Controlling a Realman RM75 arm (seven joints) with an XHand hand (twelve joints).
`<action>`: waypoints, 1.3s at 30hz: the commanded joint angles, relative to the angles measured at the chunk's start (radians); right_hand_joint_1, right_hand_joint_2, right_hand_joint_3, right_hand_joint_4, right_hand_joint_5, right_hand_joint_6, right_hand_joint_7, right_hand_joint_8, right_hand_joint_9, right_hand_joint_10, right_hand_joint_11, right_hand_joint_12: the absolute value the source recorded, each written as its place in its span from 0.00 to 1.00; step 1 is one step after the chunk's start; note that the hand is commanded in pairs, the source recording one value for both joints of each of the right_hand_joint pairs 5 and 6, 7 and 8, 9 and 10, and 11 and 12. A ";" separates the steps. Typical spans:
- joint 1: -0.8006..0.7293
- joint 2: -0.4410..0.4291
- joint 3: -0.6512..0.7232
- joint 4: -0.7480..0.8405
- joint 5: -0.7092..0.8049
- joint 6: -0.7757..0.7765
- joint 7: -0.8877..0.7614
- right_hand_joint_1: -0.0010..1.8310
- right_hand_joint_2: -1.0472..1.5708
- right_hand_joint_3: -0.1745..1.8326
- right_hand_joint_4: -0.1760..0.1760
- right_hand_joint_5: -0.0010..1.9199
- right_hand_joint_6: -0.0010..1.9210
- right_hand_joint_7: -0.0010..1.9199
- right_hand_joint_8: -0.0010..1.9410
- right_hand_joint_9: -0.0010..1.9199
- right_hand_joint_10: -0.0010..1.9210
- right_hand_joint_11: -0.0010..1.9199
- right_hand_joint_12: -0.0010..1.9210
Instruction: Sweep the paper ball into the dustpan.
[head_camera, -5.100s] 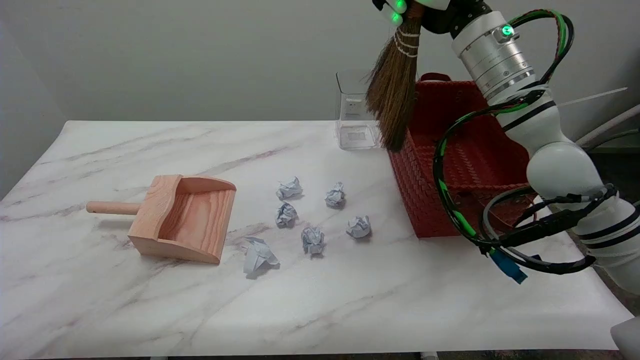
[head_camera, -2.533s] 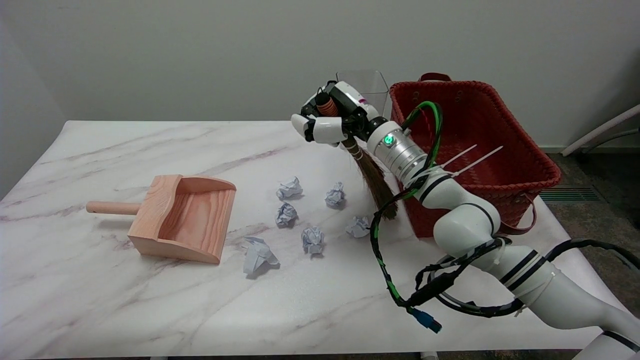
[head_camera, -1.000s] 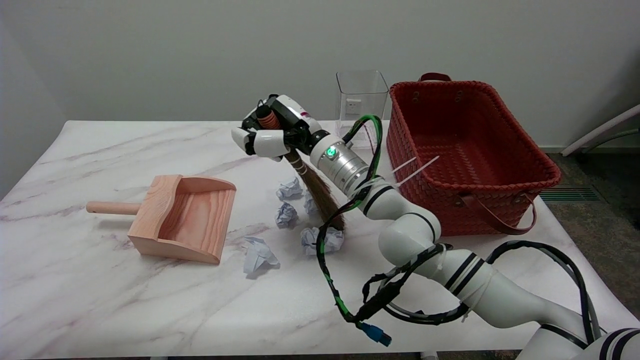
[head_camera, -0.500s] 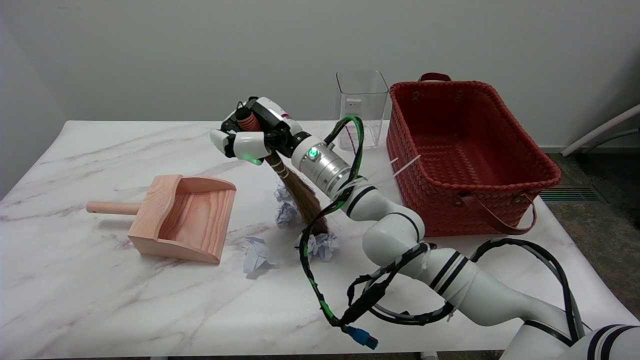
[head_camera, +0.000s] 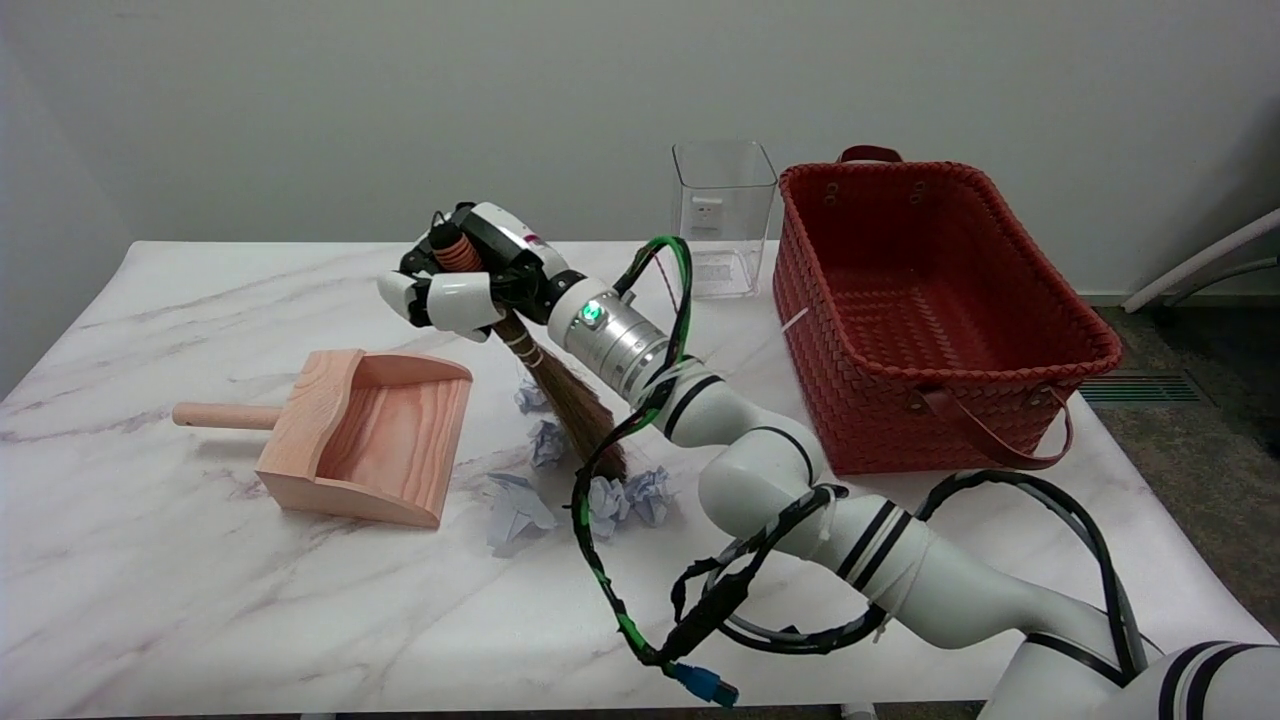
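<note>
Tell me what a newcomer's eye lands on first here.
First, the white right arm reaching in from the lower right, its right hand gripping a small straw broom whose bristles sit among crumpled paper balls at the table's middle. Next, the wooden dustpan to the left, mouth facing the balls. Then the big red basket at the right, with a clear container beside it.

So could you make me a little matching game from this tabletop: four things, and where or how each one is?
Things:
1. broom
2. wooden dustpan
3. red basket
4. clear container

States:
A. at the table's far edge, beside the basket
B. gripped by the right hand
C. lying left of the paper balls
D. on the table's right side

Pairs: 1-B, 2-C, 3-D, 4-A
</note>
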 joint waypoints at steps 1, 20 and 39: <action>0.068 -0.040 -0.046 -0.029 0.006 -0.031 0.020 0.58 0.86 0.67 0.50 1.00 1.00 1.00 0.99 1.00 1.00 0.96 0.96; 0.098 -0.014 -0.022 -0.038 -0.001 -0.021 0.106 0.58 0.86 0.69 0.50 1.00 1.00 1.00 0.99 1.00 1.00 0.96 0.96; 0.049 0.218 0.066 0.008 -0.002 -0.028 0.103 0.58 0.87 0.67 0.50 1.00 1.00 1.00 0.99 1.00 1.00 0.96 0.96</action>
